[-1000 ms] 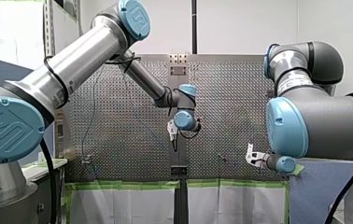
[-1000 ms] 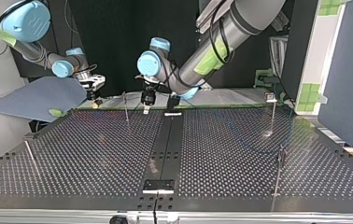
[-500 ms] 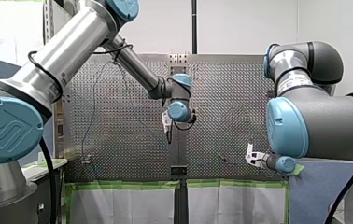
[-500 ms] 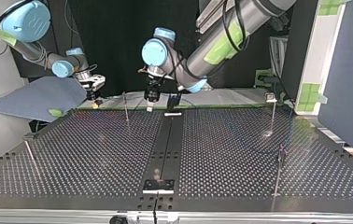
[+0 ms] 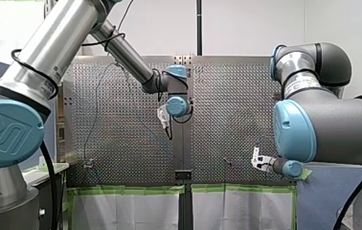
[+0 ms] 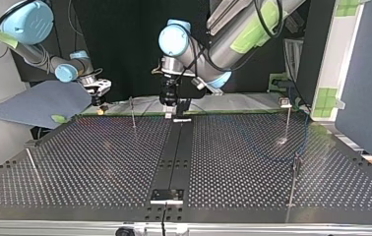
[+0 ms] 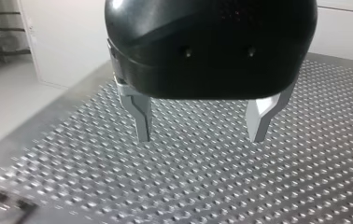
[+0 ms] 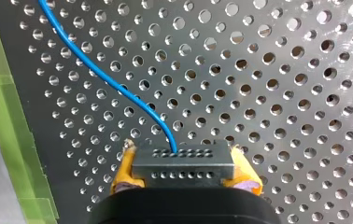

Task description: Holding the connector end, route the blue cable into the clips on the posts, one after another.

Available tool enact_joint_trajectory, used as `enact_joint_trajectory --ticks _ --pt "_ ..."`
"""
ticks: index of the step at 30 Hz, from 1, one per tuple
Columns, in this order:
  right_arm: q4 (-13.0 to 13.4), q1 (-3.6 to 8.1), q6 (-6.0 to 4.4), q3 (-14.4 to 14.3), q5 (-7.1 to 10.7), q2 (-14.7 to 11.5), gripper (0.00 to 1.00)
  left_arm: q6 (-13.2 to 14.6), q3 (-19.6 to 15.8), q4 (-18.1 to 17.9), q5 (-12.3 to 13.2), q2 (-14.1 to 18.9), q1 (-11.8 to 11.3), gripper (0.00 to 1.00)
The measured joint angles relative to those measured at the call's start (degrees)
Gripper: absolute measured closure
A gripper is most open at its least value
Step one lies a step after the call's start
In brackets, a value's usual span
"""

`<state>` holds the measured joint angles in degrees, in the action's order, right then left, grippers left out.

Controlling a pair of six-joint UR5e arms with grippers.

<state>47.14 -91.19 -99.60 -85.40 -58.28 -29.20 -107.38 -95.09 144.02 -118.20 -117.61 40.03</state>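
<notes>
Perforated table (image 6: 100, 157) | left tool (image 7: 200, 137) spread wide above it | right tool (image 8: 184, 173) clamps connector (image 8: 184, 162) of blue cable (image 8: 118, 88)

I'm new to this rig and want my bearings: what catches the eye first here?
My right gripper, yellow-padded, is clamped on the grey connector, from which the blue cable curves away over the perforated table. My left gripper hangs open and empty above the table, near the middle of its far edge in the top view.
</notes>
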Motion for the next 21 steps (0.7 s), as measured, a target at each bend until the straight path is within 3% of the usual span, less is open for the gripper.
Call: enact_joint_trajectory --ticks 21 --pt "-0.1 0.00 0.11 0.0 0.00 0.0 1.00 7.4 -12.3 -11.8 -0.2 12.3 -0.1 0.00"
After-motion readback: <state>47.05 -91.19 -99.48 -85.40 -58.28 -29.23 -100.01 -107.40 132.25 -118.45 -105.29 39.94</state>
